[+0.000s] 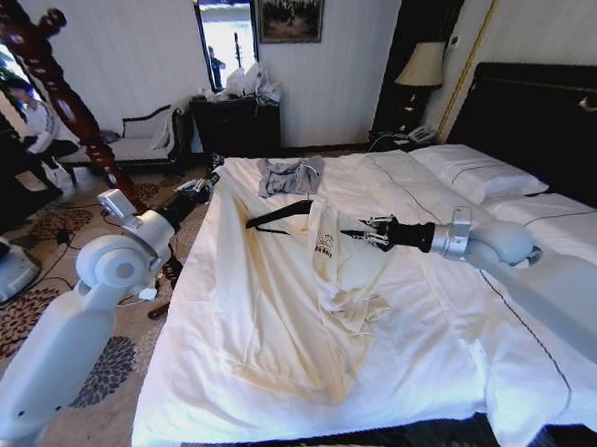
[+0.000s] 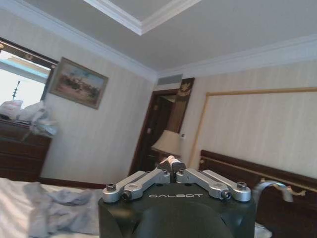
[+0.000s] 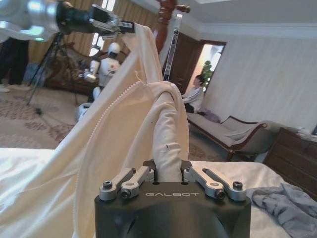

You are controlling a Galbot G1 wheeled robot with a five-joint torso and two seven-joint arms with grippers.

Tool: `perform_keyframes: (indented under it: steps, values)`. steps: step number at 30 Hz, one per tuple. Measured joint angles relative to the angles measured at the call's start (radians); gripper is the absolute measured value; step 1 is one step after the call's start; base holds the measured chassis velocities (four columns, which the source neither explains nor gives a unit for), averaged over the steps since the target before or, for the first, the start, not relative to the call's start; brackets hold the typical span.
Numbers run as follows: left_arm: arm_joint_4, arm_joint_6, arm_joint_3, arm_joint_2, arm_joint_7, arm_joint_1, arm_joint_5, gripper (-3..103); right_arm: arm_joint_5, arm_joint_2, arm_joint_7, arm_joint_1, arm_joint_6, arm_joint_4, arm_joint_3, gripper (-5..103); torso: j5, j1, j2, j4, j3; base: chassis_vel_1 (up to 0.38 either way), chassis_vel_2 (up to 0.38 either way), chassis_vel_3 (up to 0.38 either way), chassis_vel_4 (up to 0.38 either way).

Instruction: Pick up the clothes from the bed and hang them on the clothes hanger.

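We have the cream robe (image 1: 282,294) gripped at two points above the bed (image 1: 435,346), most of its length lying on the white sheet. Our left claw (image 1: 208,180) is closed on the robe's upper edge near the bed's left side; in the right wrist view that same claw (image 3: 116,26) pinches the fabric high up. Our right claw (image 1: 364,235) is clamped on a bunched fold of cream cloth, seen rising between its fingers (image 3: 131,179) from the right wrist.

The black clothes hanger (image 1: 278,215) is held up above the bed, one end inside the robe's shoulder, its hook toward the blue-grey garment (image 1: 289,174).

We judge this step to be spreading the collar so the hanger's other end can be fed in. To do it well, we should keep both grips firm, draw the claws apart evenly so the neckline opens without slipping, and lift only enough that the trailing sleeves do not drag the hanger out of place.
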Motion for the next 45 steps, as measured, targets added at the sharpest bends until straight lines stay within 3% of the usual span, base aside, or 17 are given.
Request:
perform_keyframes:
  steps: [9, 26, 39, 45]
  values:
    - [-0.094, -0.016, 0.069, -0.058, 0.012, 0.021, -0.022, 0, 0.078, 0.040, 0.134, 0.011, 0.036, 0.003, -0.014, 20, 0.0000, 0.000, 0.000, -0.0001, 0.000, 0.000, 0.000, 0.000, 0.000]
    - [-0.142, -0.001, 0.142, -0.039, 0.050, 0.051, 0.024, 0, 0.237, 0.020, 0.150, 0.071, 0.094, 0.065, 0.020, 20, -0.0003, 0.000, 0.000, 0.0002, 0.000, 0.000, 0.000, 0.000, 0.000]
    - [-0.114, -0.013, 0.095, -0.043, 0.059, -0.047, -0.007, 0, 0.139, 0.028, 0.167, 0.021, 0.055, 0.090, -0.026, 20, -0.0001, 0.000, 0.000, 0.0000, 0.000, 0.000, 0.000, 0.000, 0.000]
    - [-0.123, -0.021, 0.067, -0.035, 0.066, -0.040, -0.013, 0, 0.062, 0.034, 0.125, 0.000, 0.048, 0.057, -0.041, 20, -0.0002, 0.000, 0.000, 0.0000, 0.000, 0.000, 0.000, 0.000, 0.000]
